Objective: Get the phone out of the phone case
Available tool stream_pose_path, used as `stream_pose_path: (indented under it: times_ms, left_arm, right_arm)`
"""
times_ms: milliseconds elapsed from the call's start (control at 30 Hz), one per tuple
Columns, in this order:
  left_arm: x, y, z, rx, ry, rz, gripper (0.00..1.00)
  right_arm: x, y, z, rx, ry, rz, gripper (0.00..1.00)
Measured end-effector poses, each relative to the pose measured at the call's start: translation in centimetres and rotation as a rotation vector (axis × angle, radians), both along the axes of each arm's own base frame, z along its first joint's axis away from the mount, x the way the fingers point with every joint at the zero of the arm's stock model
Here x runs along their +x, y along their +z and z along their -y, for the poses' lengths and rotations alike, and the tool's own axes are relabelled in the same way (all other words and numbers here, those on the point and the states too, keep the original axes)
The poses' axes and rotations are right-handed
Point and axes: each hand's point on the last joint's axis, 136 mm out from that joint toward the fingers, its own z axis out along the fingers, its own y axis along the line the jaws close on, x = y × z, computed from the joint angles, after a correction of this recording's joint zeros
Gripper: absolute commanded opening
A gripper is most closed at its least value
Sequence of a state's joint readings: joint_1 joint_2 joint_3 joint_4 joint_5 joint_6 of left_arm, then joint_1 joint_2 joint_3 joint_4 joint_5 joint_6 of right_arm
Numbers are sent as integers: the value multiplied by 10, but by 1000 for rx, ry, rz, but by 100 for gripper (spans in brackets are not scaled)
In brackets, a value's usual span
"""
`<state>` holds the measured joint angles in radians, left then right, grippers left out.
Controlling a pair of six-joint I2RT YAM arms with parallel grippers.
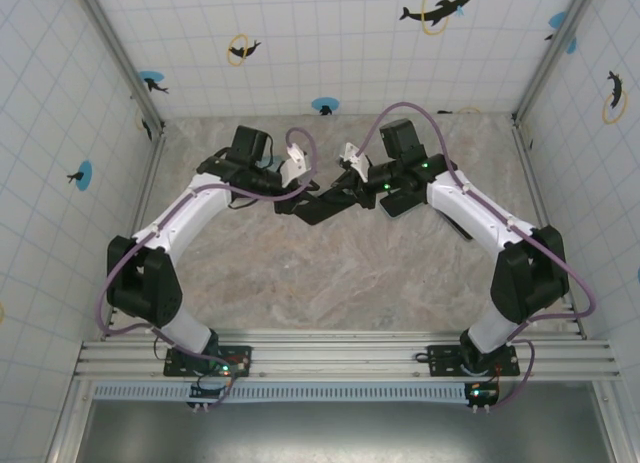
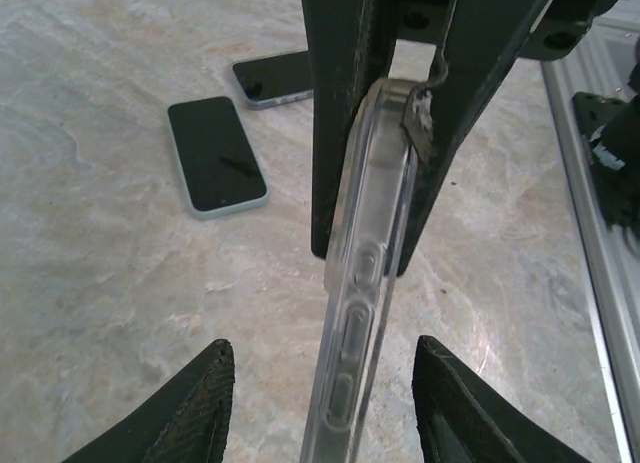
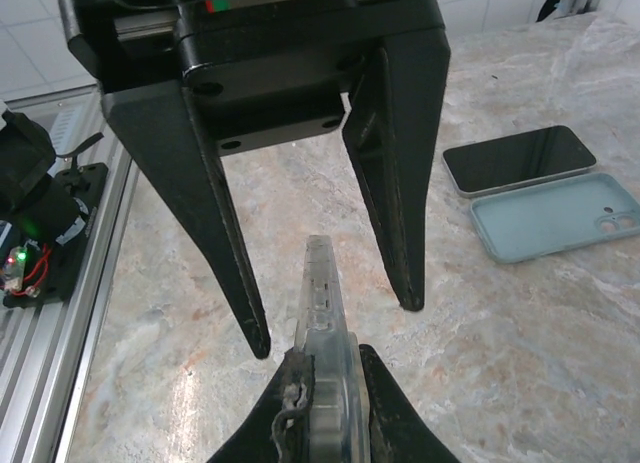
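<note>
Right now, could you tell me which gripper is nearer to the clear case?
Right. The right gripper is shut on the clear case; the left gripper straddles it, jaws open, not touching.
</note>
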<state>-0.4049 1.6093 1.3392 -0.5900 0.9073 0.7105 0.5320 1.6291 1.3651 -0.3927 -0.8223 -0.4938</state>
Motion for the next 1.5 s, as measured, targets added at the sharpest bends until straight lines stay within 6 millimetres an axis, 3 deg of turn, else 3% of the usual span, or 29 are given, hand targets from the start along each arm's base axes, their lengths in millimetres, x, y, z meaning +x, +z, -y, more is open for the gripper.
stream_pose_path:
  times_ms: [1033,1167,1500]
  left_arm:
    - [-18,10,6,-56,-96,-103,0]
    - [-19,9,5,-54,-98,-107,0]
    - [-19,9,5,-52,-87,-125,0]
  right_arm:
    - [-12,9,-12,46,39,-35,0]
    - [-13,9,-13,46,41,-38,8]
    - [-8,20,-19,91,30,-8,48]
